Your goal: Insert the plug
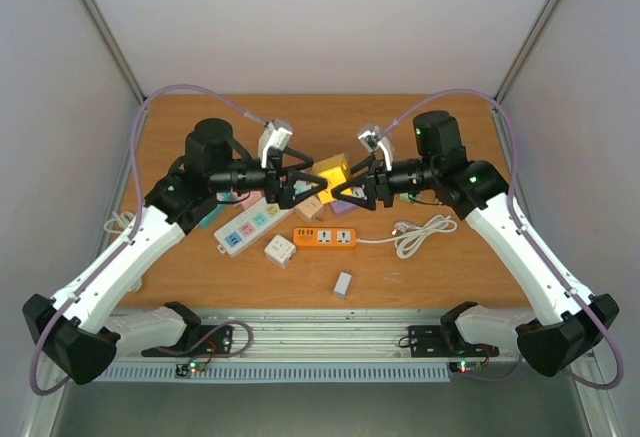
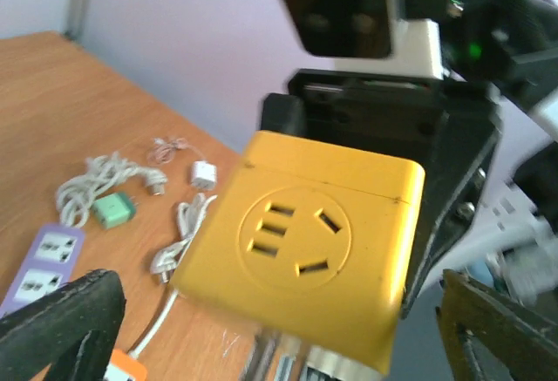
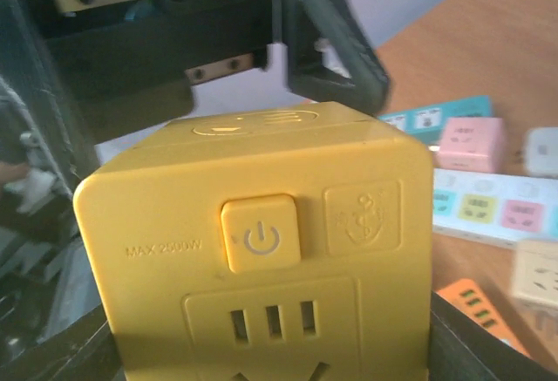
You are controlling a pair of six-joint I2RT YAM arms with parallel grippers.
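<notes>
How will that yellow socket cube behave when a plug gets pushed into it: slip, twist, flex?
The yellow socket cube looks rigid moulded plastic, so it probably won't flex. Its smooth faces may slip or twist in the right gripper under a push. Flat-sided, it shouldn't roll.

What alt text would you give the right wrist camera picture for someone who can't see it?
A yellow socket cube with a power button fills the frame, held by the right end effector. Behind it looms the black left end effector; on the wooden table at right lie a pastel power strip, a pink cube adapter and an orange strip.
</notes>
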